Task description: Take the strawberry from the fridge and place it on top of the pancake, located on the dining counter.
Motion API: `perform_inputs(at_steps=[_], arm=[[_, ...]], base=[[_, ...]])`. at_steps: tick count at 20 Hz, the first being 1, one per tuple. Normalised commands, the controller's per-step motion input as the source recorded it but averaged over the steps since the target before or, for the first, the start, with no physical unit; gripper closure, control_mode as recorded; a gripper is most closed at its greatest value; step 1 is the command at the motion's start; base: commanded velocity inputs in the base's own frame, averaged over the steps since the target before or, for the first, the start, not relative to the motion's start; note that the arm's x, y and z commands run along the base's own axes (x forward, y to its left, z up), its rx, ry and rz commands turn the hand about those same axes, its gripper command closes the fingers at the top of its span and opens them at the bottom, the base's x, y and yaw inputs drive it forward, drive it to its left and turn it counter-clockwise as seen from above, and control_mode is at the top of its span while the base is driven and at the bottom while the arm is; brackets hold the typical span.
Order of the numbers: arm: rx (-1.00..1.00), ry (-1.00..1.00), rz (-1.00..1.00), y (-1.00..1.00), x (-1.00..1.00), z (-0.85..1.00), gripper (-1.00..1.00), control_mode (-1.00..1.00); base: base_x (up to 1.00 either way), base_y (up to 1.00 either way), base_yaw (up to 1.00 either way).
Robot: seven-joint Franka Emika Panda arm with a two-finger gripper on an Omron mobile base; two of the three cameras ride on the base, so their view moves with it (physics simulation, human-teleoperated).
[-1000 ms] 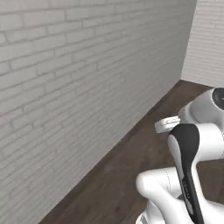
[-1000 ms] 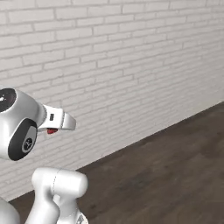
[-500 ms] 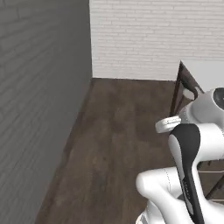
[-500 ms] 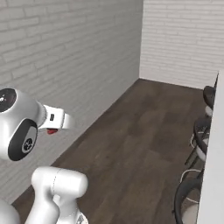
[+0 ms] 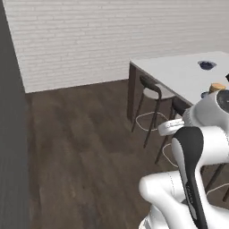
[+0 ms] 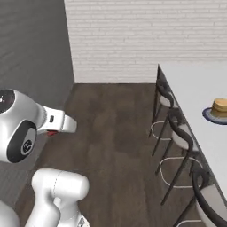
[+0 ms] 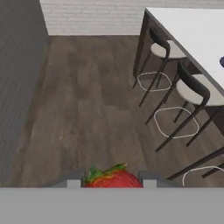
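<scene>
A: Where's the strawberry (image 7: 114, 177) seen?
B: Clamped between the gripper (image 7: 112, 179) fingers (image 7: 74, 179), low in the hand view; lower half hidden behind the grey gripper body. In the right base view just a red speck (image 6: 52, 133) is made out under the wrist, over the dark wood floor (image 6: 119, 133).

A: Gripper itself?
B: Closed on the berry. In the left base view the tip is hidden behind the arm's own links, so the jaws can't be judged there.

A: Pancake (image 6: 219, 106)?
B: Seen on its dark plate (image 6: 208, 116) on the counter (image 6: 195, 93), far right of the right base view, partly cut off by the edge. In the left base view it's (image 5: 217, 87) half hidden behind the arm; a small dark item (image 5: 206, 65) farther back on the top is too blurred to name.

A: Anything else cut off?
B: Chairs (image 6: 177, 133) are lined along the counter's near side; the nearest one is cropped at the corner. A brick wall (image 5: 89, 40) is seen at the far end.
</scene>
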Motion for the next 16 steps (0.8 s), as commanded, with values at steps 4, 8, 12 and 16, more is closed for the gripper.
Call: perform_inputs(at_steps=[4,8,12,16], arm=[[0.0,0.0,0.0,0.0,0.0,0.0,1.0,1.0],[0.0,0.0,0.0,0.0,0.0,0.0,1.0,1.0],[0.0,0.0,0.0,0.0,0.0,0.0,1.0,1.0],[0.0,0.0,0.0,0.0,0.0,0.0,1.0,1.0]], base=[[0.59,0.42,-0.83],[0.67,0.44,-0.79],[0.78,0.51,-0.69],[0.77,0.56,-0.52]])
